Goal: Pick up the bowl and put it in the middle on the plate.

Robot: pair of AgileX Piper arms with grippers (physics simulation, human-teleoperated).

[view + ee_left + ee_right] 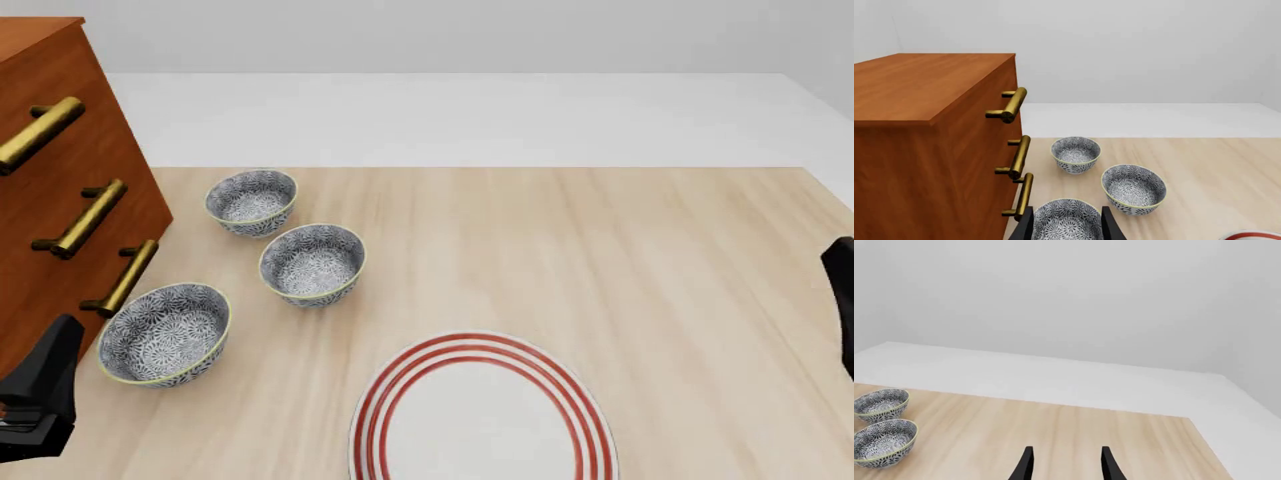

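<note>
Bright even render light, faint soft shadows, sharp throughout, no glare.

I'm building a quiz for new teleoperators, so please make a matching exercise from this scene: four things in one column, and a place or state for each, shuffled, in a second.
Things:
1. plate
2. nearest bowl
3. wooden drawer cabinet
4. right gripper

Places or states:
A. at the table's left edge, brass handles facing the bowls
B. framed between the left gripper's fingers in its wrist view
C. open over bare tabletop, holding nothing
D. white with red rings, at the table's near edge

Pairs: 1-D, 2-B, 3-A, 4-C
</note>
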